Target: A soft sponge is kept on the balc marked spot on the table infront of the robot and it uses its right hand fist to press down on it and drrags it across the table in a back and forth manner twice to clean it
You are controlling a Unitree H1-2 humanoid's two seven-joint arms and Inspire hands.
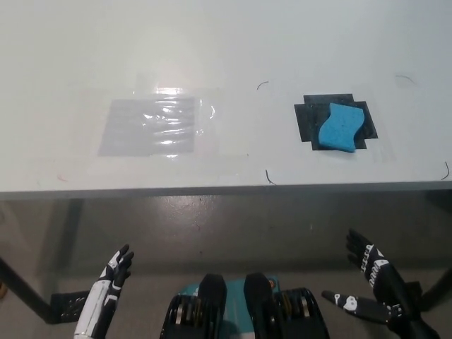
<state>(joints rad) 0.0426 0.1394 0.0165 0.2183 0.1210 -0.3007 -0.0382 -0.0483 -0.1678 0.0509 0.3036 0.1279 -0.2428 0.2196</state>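
One white desk (pixel 226 42) fills the upper half of the head view, front edge running across mid-frame. Shiny clear plastic sheet (pixel 150 126) lies flat on it, left of centre. Black marked patch (pixel 335 121) sits on the desk right of centre, well apart from the plastic. Blue sponge (pixel 337 128) rests on that patch, wavy-edged, tilted, its near corner at the patch's front edge. Nothing touches the sponge. Right robot hand (pixel 378 279), black, hangs below the desk edge at lower right, fingers spread, holding nothing. Left robot hand (pixel 107 293), white, rests at lower left, below the desk, fingers apart, also holding nothing. Few thin dark curved marks (pixel 268 176) dot the desk near the patch.
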